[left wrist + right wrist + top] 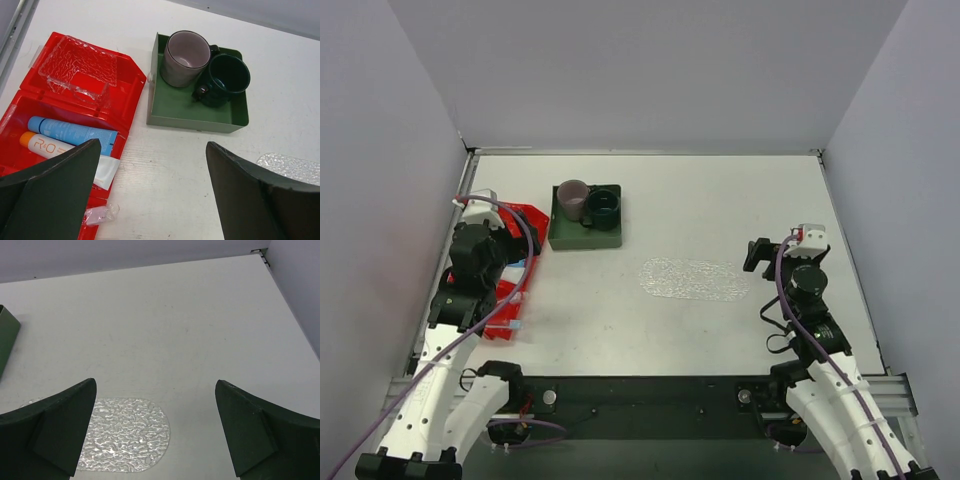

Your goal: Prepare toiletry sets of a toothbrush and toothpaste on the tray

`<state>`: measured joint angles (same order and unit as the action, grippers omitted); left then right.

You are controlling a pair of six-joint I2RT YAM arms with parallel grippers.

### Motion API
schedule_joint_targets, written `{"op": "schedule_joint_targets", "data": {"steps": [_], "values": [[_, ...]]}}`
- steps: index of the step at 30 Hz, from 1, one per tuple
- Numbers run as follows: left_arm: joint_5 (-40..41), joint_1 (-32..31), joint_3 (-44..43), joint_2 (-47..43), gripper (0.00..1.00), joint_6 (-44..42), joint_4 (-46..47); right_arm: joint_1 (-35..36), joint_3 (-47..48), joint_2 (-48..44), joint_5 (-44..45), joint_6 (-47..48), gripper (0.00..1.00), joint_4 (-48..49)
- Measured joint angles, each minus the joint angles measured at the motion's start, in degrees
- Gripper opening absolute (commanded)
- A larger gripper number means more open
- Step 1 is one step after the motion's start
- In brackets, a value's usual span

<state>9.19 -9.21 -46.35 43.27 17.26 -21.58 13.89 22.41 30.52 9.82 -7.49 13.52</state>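
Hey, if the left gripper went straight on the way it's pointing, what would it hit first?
The left gripper would probably meet bare table between the red bin and the green box first, though depth is unclear.

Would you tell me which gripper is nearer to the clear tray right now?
Right. The right gripper hovers just beside the tray's right end; the left gripper is far off, at the red bin.

A white table (650,200) has plain grey walls on three sides: a back wall (640,70), a left wall (380,180) and a right wall (910,170). A dark strip (650,395) runs along the near edge. The light is soft and even
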Motion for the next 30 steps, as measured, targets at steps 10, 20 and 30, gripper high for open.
{"op": "schedule_joint_targets", "data": {"steps": [10, 20, 30], "values": [[-2.84, 0.0, 0.0, 2.32, 0.93, -0.48, 1.09, 0.02, -0.04, -6.29, 5.51, -9.6, 0.99, -5.18], [-4.9, -12.68, -11.54, 24.24, 0.84, -5.2, -0.09, -0.07, 0.2, -9.14, 7.37, -11.76, 0.93, -11.37], [-2.27, -15.78, -27.78, 46.49, 0.66, -3.34, -0.7, -0.02, 0.37, -8.9, 6.27, -11.61, 0.88, -14.19]]}}
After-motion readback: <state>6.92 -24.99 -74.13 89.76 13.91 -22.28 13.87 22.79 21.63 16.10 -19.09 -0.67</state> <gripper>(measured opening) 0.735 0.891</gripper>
